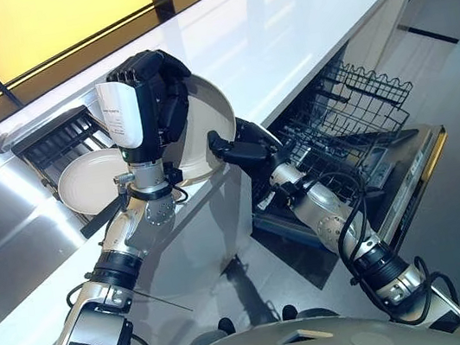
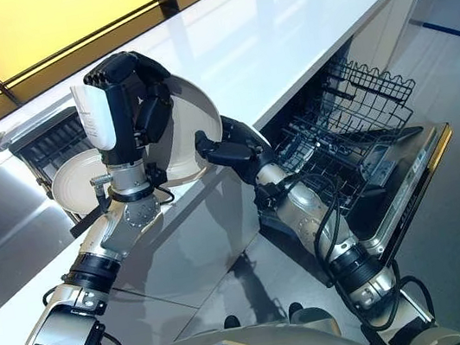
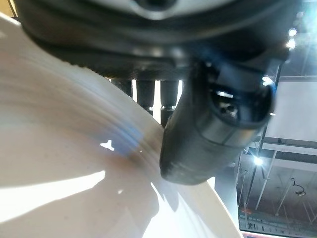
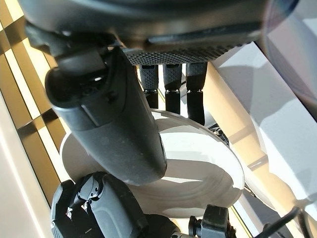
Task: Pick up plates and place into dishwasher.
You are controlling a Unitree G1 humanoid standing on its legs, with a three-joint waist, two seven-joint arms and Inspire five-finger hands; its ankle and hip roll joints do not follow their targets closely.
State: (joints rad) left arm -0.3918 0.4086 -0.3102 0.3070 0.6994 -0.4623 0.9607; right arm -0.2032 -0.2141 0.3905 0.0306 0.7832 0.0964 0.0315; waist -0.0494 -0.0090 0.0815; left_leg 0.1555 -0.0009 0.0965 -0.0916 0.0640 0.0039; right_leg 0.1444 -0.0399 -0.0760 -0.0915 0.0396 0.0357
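Left eye view: white plate (image 1: 210,127), held upright above the worktop (image 1: 294,22) edge, rim pinched by the curled left hand (image 1: 157,96); right hand (image 1: 239,146) is closing on its lower rim. Judged rigid, glazed, slippery, breakable; best gripped at the rim.

No text, label or number can be read anywhere.

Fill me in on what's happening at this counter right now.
The robot's left hand is curled round the rim of a white plate, holding it tilted above the counter's edge. Its right hand reaches up to the plate's lower rim. A second plate sits in the dish rack by the sink. The dishwasher stands open with its racks pulled out.
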